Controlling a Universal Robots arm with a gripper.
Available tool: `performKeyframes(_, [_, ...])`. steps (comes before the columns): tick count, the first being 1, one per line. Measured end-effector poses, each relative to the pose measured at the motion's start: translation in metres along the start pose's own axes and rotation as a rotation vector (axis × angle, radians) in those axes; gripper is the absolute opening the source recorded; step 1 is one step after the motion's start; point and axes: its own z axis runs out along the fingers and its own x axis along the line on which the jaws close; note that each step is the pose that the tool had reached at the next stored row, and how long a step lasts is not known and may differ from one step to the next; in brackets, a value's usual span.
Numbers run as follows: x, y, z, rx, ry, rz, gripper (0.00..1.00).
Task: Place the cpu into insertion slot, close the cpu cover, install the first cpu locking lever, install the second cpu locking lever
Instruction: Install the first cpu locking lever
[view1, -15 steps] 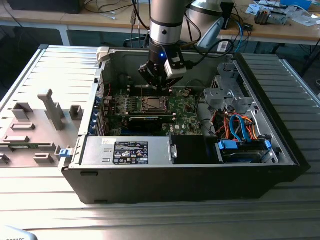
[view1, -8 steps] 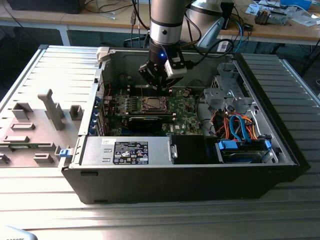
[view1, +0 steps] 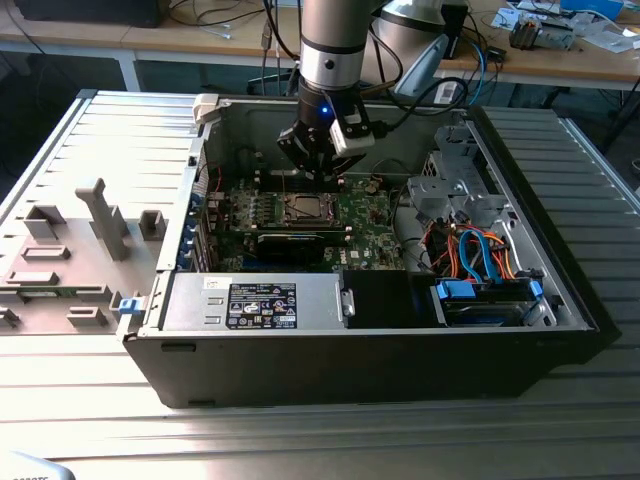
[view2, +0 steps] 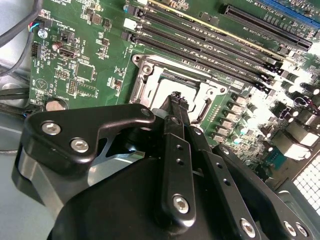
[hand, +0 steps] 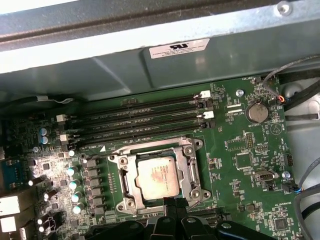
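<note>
Cpu (hand: 159, 176) sits flat in the insertion slot (hand: 121, 180), its pale metal top facing up, with the silvery cover (hand: 187, 170) lying down around it so that the chip shows through the cover's middle window. The slot lies on the green motherboard (hand: 240, 165), just beside the row of long dark memory slots (hand: 145, 120), and a round coin battery (hand: 256, 112) sits well apart from it near the board's corner. In the exterior view the whole board (view1: 365, 215) lies inside an open computer case (view1: 350, 340) resting on a ribbed metal table (view1: 120, 140), and the socket (view1: 306, 208) shows as a small square near the middle of the board. The arm (view1: 335, 40) comes down from above into the case, and its gripper (view1: 322, 172) hangs just above the far edge of the socket. In the second wrist view the gripper (view2: 176, 97) has its two black fingers (view2: 172, 107) pressed together, the jaws narrow with nothing between them, their tips right at the rim of the socket frame (view2: 145, 75). In the first wrist view the gripper's tips (hand: 172, 202) reach the near edge of the cover. Blue and orange cables (view1: 480, 250) lie at the exterior view's right of the case, beside a drive bay with a blue latch (view1: 455, 290).
</note>
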Motion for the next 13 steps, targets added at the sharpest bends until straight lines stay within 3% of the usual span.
performKeyframes(13, [0.0000,0.0000,0.0000,0.0002,-0.0007,-0.019,0.11])
